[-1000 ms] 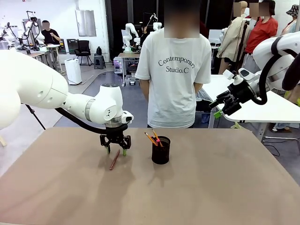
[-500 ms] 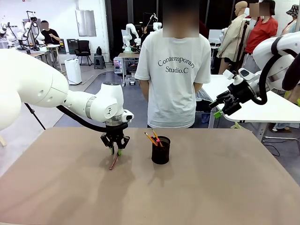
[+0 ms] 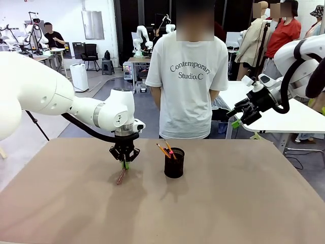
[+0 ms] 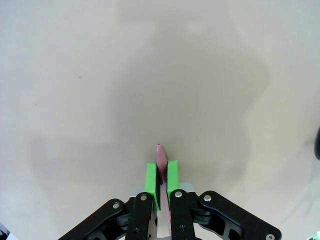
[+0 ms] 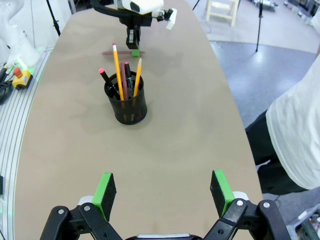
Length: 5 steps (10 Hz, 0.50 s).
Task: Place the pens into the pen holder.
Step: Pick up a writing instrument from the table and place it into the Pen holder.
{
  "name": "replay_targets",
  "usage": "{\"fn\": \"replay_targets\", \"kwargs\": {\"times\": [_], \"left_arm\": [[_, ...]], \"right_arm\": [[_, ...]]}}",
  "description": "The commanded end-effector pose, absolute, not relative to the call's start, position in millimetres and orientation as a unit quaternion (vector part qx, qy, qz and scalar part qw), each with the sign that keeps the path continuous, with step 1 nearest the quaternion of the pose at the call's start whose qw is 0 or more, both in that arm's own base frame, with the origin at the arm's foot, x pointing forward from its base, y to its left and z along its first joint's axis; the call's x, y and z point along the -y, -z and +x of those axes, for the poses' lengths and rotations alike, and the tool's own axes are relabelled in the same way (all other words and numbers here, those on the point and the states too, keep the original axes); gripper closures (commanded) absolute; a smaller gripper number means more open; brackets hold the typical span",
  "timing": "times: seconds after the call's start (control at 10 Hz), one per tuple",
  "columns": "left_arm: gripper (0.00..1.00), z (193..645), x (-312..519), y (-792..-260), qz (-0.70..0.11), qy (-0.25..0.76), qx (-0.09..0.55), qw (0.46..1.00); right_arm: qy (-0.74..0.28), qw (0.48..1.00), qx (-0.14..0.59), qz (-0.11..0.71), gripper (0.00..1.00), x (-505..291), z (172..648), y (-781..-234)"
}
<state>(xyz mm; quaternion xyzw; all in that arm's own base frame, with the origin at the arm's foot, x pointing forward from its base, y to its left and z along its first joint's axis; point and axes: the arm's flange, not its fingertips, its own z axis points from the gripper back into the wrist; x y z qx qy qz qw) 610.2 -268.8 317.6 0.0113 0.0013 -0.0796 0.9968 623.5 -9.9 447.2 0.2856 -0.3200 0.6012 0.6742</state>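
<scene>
A reddish-brown pen (image 3: 121,176) lies slanted on the brown table, left of the pen holder (image 3: 174,162). My left gripper (image 3: 124,163) points straight down and is shut on the pen's far end. In the left wrist view the green pads (image 4: 152,181) pinch the reddish pen (image 4: 161,159) just above the table top. The pen holder (image 5: 127,102) is a black mesh cup with a yellow pencil (image 5: 118,70), a dark pen with a pink-red end (image 5: 107,81) and others standing in it. My right gripper (image 3: 235,118) hangs open, high off the table at the right; its pads (image 5: 105,189) stand wide apart.
A person in a white T-shirt (image 3: 190,76) stands at the far edge of the table, behind the pen holder. The brown table top (image 3: 228,203) is bare in front and to the right of the pen holder. From the right wrist, the left gripper (image 5: 133,47) shows beyond the cup.
My left gripper's fingers have drawn together from wide apart and closed on the reddish-brown pen. The pen has shifted slightly. The right arm has not moved.
</scene>
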Motion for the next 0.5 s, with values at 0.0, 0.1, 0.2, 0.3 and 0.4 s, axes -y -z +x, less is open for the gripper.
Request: {"fn": "replay_targets", "kwargs": {"times": [0.0, 0.1, 0.2, 0.3, 0.4], "left_arm": [[1.0, 601, 264, -345, -0.059, 0.06, -0.031, 0.996], [1.0, 597, 262, -364, -0.132, 0.074, -0.036, 0.988], [1.0, 595, 258, -382, -0.209, 0.078, -0.058, 0.973], [1.0, 593, 255, -399, -0.262, 0.092, -0.059, 0.959], [1.0, 591, 251, -414, -0.313, 0.112, -0.066, 0.941]], "right_arm": [[-0.6, 0.674, 0.326, 0.283, 0.0, 8, 624, -449], [-0.6, 0.674, 0.326, 0.283, 0.0, 8, 624, -449], [-0.6, 0.674, 0.326, 0.283, 0.0, 8, 624, -449], [-0.6, 0.674, 0.326, 0.283, 0.0, 8, 624, -449], [-0.6, 0.674, 0.326, 0.283, 0.0, 8, 624, -449]]}}
